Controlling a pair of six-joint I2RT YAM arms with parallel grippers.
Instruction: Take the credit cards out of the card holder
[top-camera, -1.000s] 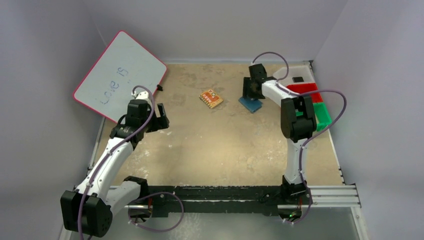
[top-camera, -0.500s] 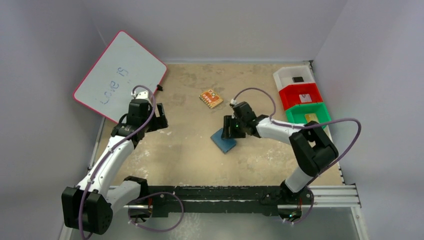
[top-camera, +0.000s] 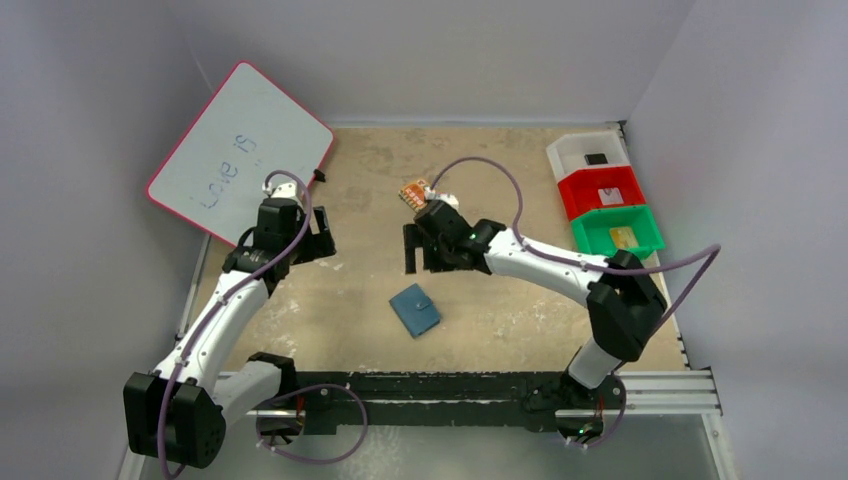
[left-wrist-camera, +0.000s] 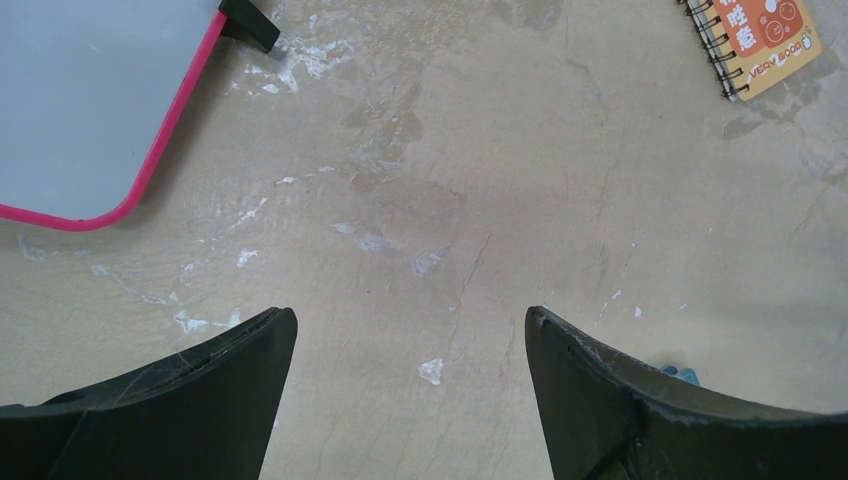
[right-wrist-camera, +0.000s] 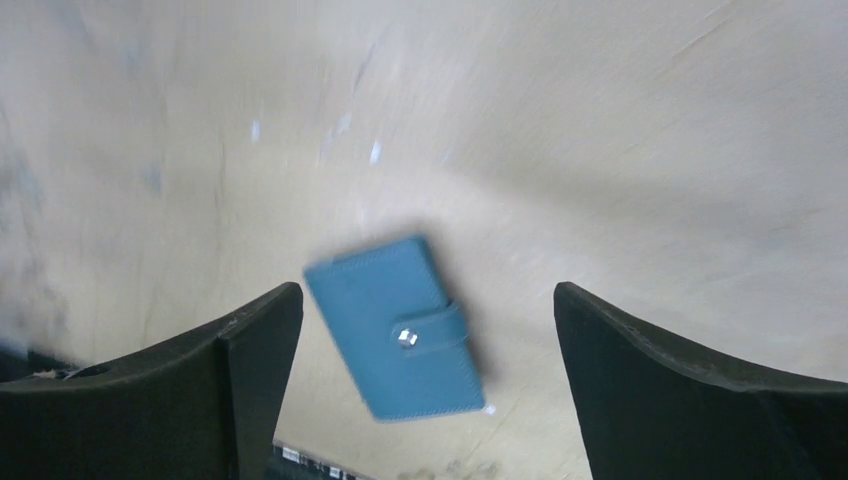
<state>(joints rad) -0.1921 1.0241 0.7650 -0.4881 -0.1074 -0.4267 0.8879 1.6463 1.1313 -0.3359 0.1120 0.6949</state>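
Down at the near middle of the tabletop (top-camera: 330, 320), the card holder (top-camera: 414, 310) lies flat and closed, its tab snapped across. Right fingers (right-wrist-camera: 250, 380) hover close by, spread wide, gripping nothing, not touching it. Over on the other side, left fingers (left-wrist-camera: 200, 400) gape just as wide, empty, above bare tabletop beside the whiteboard (top-camera: 240, 150).
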